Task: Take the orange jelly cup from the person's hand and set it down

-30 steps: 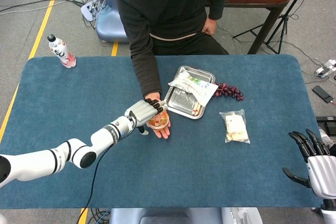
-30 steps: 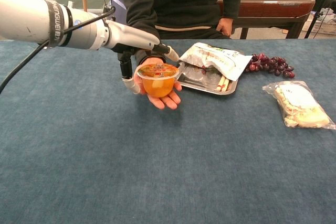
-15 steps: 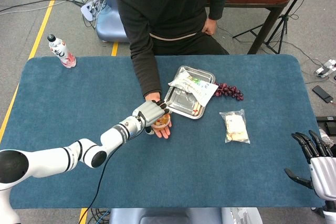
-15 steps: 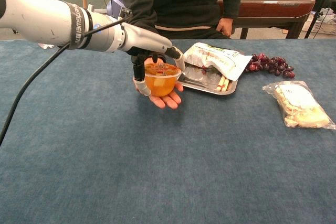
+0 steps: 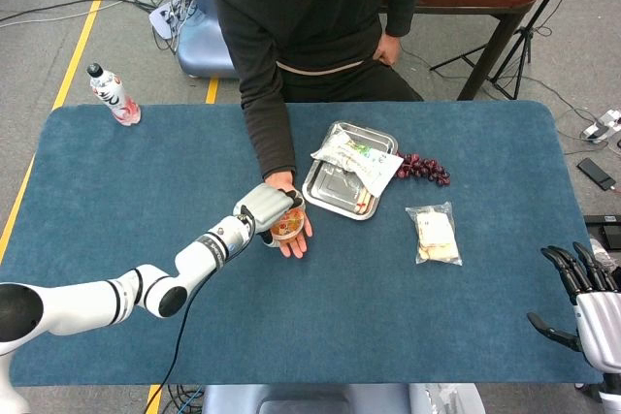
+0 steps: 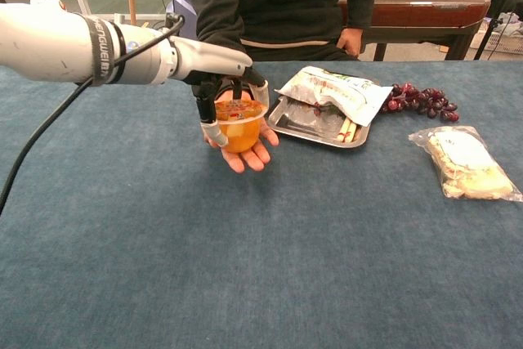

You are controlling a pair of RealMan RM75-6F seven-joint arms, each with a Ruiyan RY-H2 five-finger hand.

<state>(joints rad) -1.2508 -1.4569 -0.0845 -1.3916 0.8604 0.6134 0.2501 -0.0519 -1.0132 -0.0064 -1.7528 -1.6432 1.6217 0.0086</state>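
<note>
A plastic bottle [image 5: 114, 96] with a red label lies near the far left corner of the table [image 5: 116, 191], well apart from everything else. The left arm reaches in from the near left edge toward the middle of the table. Its left hand [image 5: 262, 208] is over the orange jelly cup [image 6: 239, 126], the fingers [image 6: 209, 123] curled down around the cup's sides; the thumb comes down the left wall and other fingers hook over the lid and the right rim. The cup stands upright on the person's hand [image 6: 246, 153], palm up, just above the table surface. Whether the robot's fingers bear the cup's weight or only wrap it, the pictures do not settle, as the cup sits on the palm.

Just right of the cup a metal tray [image 5: 330, 199] lies toward the far edge, with a white snack packet [image 5: 356, 157] lying across its far right part. A bunch of dark grapes [image 5: 424, 169] lies beside the tray on its right. Further right and nearer, a clear bag [image 5: 435, 234] with pale food inside lies flat on the table.

At the near right corner, off the table's edge, the right hand [image 5: 586, 302] hangs with its dark fingers spread apart and nothing in them.
</note>
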